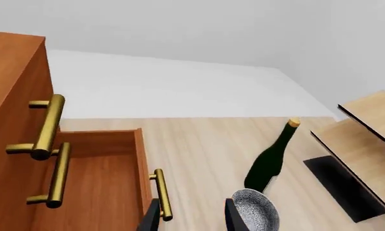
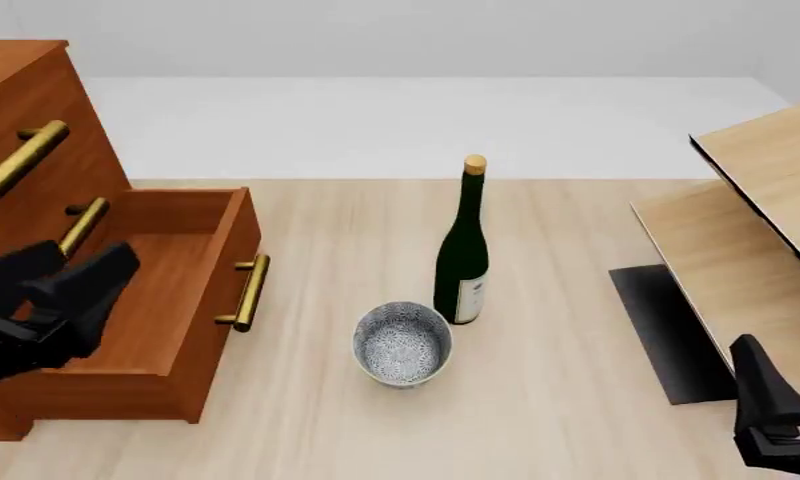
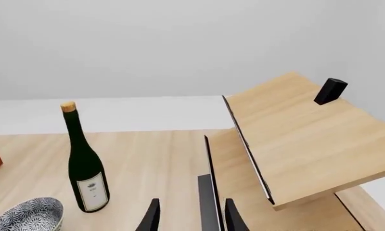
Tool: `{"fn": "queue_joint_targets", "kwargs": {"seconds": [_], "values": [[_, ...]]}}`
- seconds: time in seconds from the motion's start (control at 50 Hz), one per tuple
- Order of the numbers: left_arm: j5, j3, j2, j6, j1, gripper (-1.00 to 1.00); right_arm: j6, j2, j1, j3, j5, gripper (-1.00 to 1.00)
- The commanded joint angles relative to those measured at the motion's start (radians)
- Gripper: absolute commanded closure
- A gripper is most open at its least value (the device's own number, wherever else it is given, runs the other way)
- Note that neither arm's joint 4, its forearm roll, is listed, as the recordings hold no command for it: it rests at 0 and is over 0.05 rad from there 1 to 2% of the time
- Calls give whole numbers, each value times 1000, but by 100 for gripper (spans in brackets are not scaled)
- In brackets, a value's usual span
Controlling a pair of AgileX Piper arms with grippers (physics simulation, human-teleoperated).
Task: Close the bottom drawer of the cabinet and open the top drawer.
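The reddish-brown cabinet [image 2: 27, 95] stands at the table's left. Its bottom drawer [image 2: 173, 290] is pulled far out, brass handle [image 2: 247, 292] facing right. The top drawer [image 2: 47, 130] is pushed in, and so is the middle one below it. My left gripper [image 2: 69, 275] hovers open over the bottom drawer's inside, holding nothing. In the left wrist view the left gripper [image 1: 191, 219] points toward the bottom drawer's handle [image 1: 161, 195], which shows close by one finger. My right gripper [image 3: 191, 219] is open and empty at the front right, facing the shelf unit.
A dark green wine bottle [image 2: 463, 245] stands mid-table with a speckled bowl [image 2: 402, 343] just in front of it. A pale wooden shelf unit [image 2: 747, 230] leans along the right side, a black pad [image 2: 667, 330] at its foot.
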Motion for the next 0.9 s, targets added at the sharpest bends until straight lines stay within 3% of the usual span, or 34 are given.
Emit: {"fn": "queue_joint_targets", "kwargs": {"seconds": [0.02,0.08,0.26,0.28,0.34,0.9], "values": [[30,-64,118,-95,-122,-100,9,8,1,0,-8,-100],[32,-75,152,-135,-151,-100,12,14,-1,0,-15,-100],[17,-71,205,-132,-186,-100,15,14,-6,-1,-18,-100],[-33,-23,289,-130,-223,-100,18,17,-7,-1,-21,-100],[-43,-12,311,-141,-248,-100,20,22,-6,0,-24,-100],[-189,94,444,-194,-325,-100,22,11,-3,-1,-11,-100]]}}
